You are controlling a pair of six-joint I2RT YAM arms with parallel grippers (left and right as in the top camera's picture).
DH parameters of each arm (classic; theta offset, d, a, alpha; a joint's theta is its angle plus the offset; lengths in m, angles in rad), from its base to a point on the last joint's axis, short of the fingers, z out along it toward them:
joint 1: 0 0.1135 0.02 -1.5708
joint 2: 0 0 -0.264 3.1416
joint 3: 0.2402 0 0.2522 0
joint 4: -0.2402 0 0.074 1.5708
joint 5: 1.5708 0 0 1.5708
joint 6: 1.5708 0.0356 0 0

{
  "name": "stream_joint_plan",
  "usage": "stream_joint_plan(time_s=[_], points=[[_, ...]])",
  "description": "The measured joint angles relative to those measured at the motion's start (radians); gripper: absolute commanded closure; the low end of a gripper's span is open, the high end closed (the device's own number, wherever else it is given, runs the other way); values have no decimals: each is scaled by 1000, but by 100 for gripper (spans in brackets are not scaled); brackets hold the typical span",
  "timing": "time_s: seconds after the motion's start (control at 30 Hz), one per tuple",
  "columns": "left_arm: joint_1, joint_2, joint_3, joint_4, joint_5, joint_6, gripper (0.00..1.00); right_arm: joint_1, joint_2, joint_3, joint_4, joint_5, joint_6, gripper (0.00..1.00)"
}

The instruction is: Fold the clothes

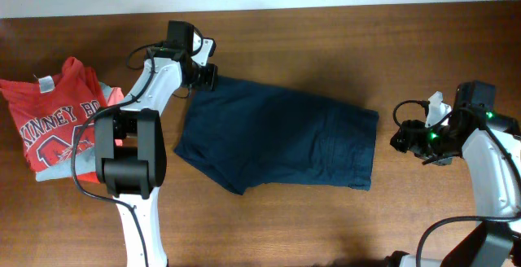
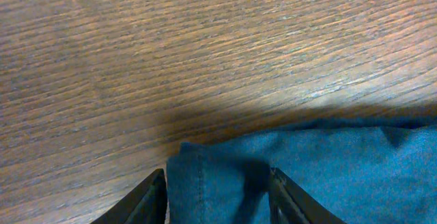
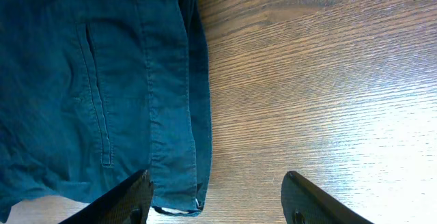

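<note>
Where the overhead view looks down, navy shorts [image 1: 277, 137] lie spread flat in the middle of the table [image 1: 326, 31], with a red t-shirt [image 1: 53, 120] well to their left. Left wrist view: the left gripper [image 2: 218, 203], jaws parted, straddles a corner of the shorts. Right wrist view: the right gripper [image 3: 218, 200], jaws released, hovers at the shorts' edge.

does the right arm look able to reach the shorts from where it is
Likely yes: the right gripper hangs open right beside the shorts, at their edge, and nothing lies between them.
</note>
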State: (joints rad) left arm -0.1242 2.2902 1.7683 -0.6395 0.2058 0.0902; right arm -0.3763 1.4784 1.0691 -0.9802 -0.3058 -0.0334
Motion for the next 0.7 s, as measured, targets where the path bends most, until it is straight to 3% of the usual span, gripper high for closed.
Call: stream_joint_plan(time_s=[0.27, 0.4, 0.57, 0.7], points=[[0, 0, 9, 0, 37, 0, 53, 0, 0, 0, 0, 1, 0, 35], [0, 0, 12, -2, 56, 0, 64, 0, 0, 0, 0, 1, -1, 35], [0, 0, 12, -3, 67, 3, 64, 0, 0, 0, 1, 1, 0, 35], [0, 0, 12, -3, 71, 3, 77, 0, 0, 0, 1, 1, 0, 34]])
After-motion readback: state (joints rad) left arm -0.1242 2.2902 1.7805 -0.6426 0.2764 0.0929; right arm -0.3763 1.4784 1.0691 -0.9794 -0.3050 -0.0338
